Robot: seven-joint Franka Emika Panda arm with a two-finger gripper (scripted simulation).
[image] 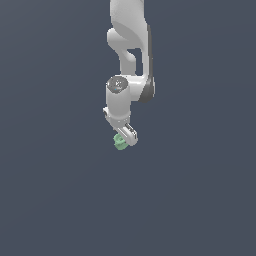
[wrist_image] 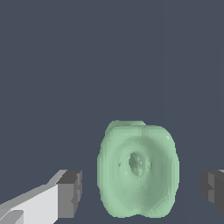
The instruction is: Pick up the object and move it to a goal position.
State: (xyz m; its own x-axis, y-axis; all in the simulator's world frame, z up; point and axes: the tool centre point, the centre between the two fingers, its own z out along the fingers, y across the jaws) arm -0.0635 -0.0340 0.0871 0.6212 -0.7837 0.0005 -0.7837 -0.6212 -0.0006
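Note:
The object (wrist_image: 138,168) is a small pale mint-green lumpy piece with a hollow in its middle. In the wrist view it sits between the two dark finger pads (wrist_image: 71,192), with a gap showing on each side, so nothing touches it. My gripper (wrist_image: 141,190) is open around it. In the exterior view the white arm hangs straight down, its gripper (image: 125,137) is right at the object (image: 119,143), and the green piece peeks out at the exterior view's left of the fingers.
Only a plain dark grey-blue surface surrounds the arm in both views. No other objects, containers or edges show.

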